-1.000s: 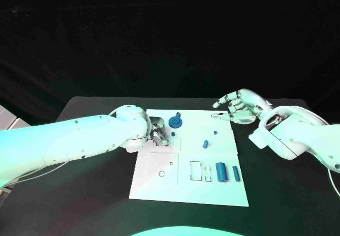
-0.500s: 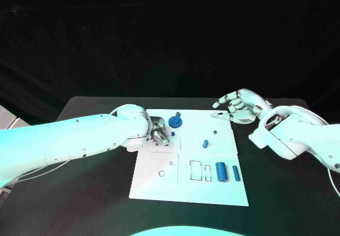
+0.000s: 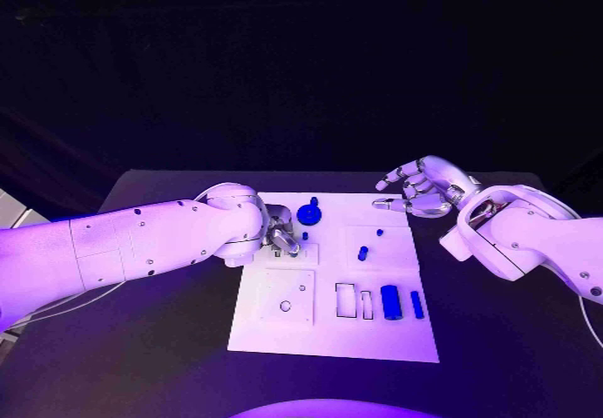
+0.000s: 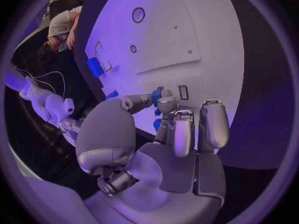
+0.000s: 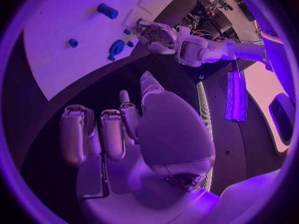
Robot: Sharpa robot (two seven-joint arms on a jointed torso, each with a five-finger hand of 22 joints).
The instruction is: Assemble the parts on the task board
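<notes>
Black table (image 3: pixel 151 348), dark backdrop. White task board (image 3: pixel 339 335) carrying blue parts (image 3: pixel 392 301). Left hand (image 3: pixel 279 237): grasp indeterminate. Right hand (image 3: pixel 421 189): spread, empty.

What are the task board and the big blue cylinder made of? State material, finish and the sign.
Task board: probably matte white plastic or painted sheet; flat, even, no glare, cut outlines.
Big blue cylinder: likely plastic, smooth, solid uniform blue with a faint sheen; could be printed.
</notes>
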